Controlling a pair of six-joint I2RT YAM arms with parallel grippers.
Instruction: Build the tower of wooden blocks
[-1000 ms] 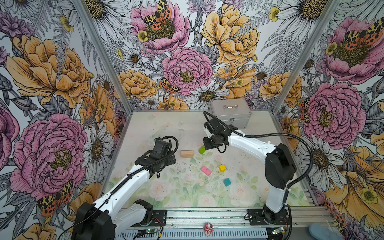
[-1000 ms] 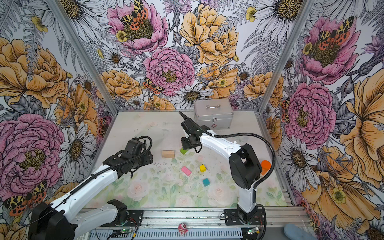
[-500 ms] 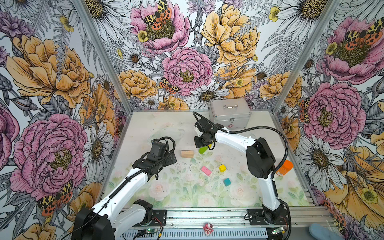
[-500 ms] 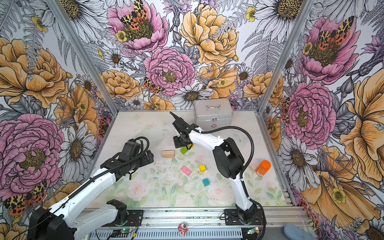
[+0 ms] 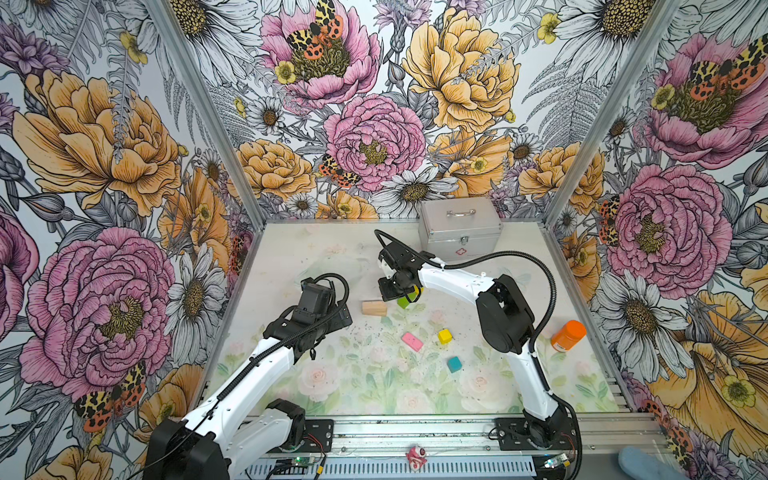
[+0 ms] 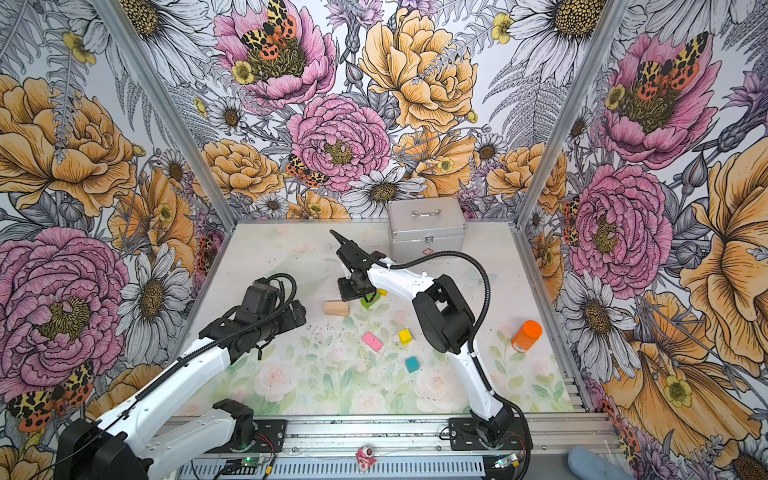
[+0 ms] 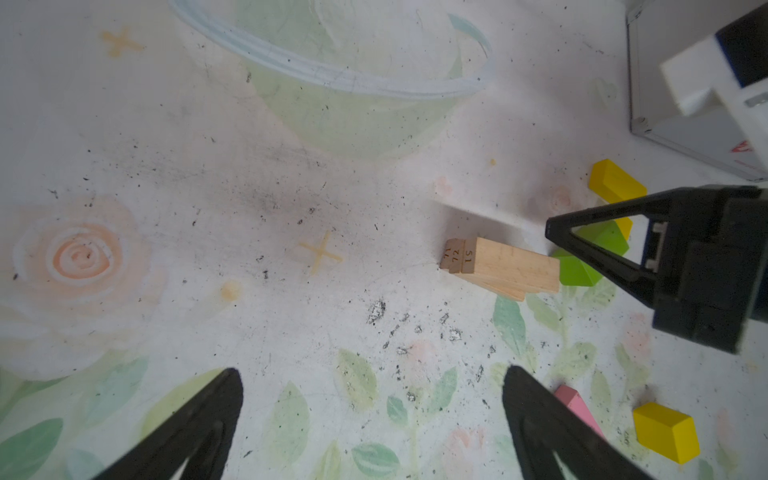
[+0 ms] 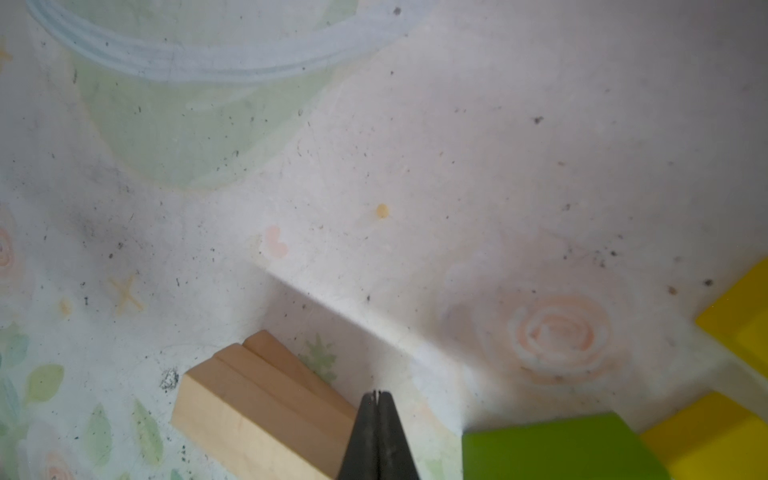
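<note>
Three tan bars (image 5: 374, 308) (image 7: 503, 266) lie pressed side by side on the mat, their top bare. A green bar (image 5: 405, 301) (image 8: 552, 446) lies just right of them, with a yellow slab (image 6: 381, 292) (image 7: 615, 185) behind it. My right gripper (image 5: 388, 291) (image 8: 377, 395) is shut and empty, its tips over the gap between the tan bars (image 8: 257, 399) and the green bar. My left gripper (image 5: 340, 320) (image 7: 372, 374) stands open and empty to the left of the tan bars. A pink slab (image 5: 412, 341), a yellow cube (image 5: 444, 336) and a teal cube (image 5: 454, 364) lie loose nearer the front.
A silver metal case (image 5: 459, 226) stands at the back wall, right of centre. An orange bottle (image 5: 568, 336) stands by the right wall. The right arm's elbow (image 5: 505, 316) hangs over the mat right of the yellow cube.
The right gripper has moved left, from over the green bar toward the tan bars, and its elbow has swung inward, uncovering the orange bottle. The left gripper has opened wider and hardly moved.
</note>
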